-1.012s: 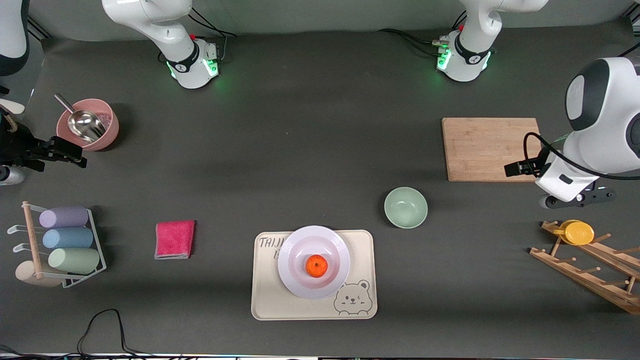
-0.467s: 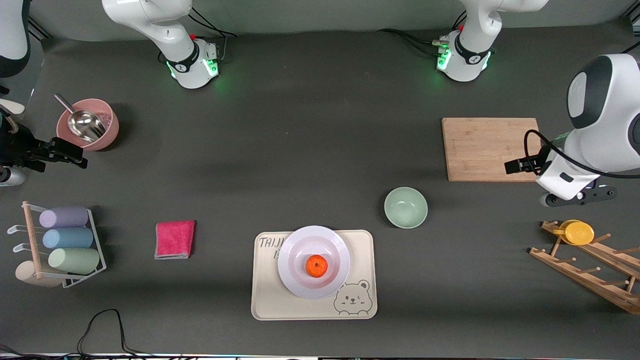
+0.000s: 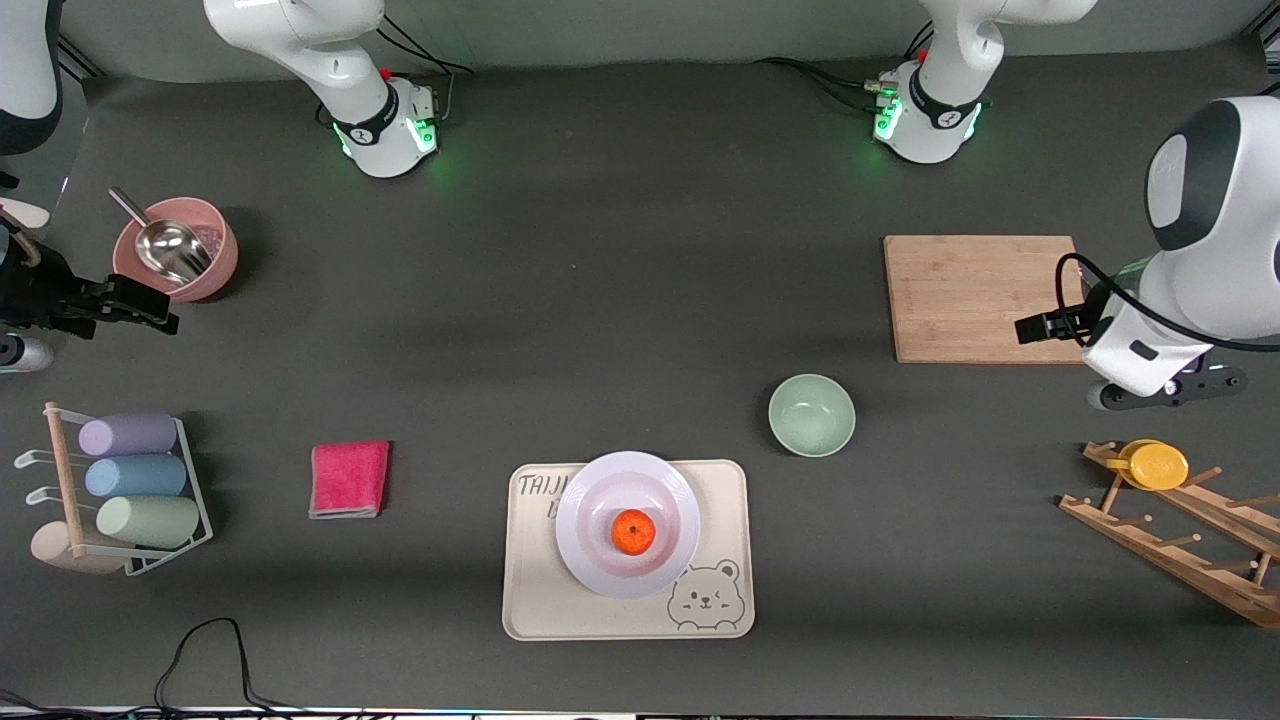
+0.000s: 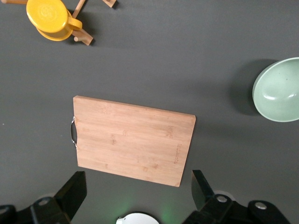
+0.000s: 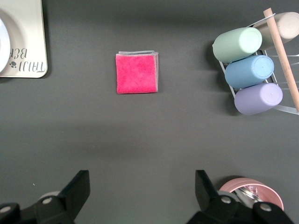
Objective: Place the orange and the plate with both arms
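From my station the job looked finished, as far as I could judge: on the rectangular cream tray with the bear drawing [image 3: 540, 600], near the front camera and midway between the two ends of the dark table [image 3: 620, 300], sat the round glossy white plate [image 3: 585, 555], and the small bright-orange fruit, the orange [image 3: 633, 531], rested in the plate's middle, touching nothing else. I read both placements as done, with nothing left but parking the arms. Neither arm held anything. The left gripper [image 4: 138, 198] hung with its black fingers spread wide and empty over the edge of the pale wooden cutting board [image 3: 975, 298] at the left arm's end of the table, well apart from the tray. The right gripper [image 5: 140, 198] was likewise released and empty, hanging over bare table beside the pink bowl with the metal scoop [image 3: 205, 270] at the right arm's end. The mint-green bowl [image 3: 811, 415] stood empty between board and tray, and the folded pink cloth [image 3: 349, 478] lay flat toward the right arm's end, both untouched
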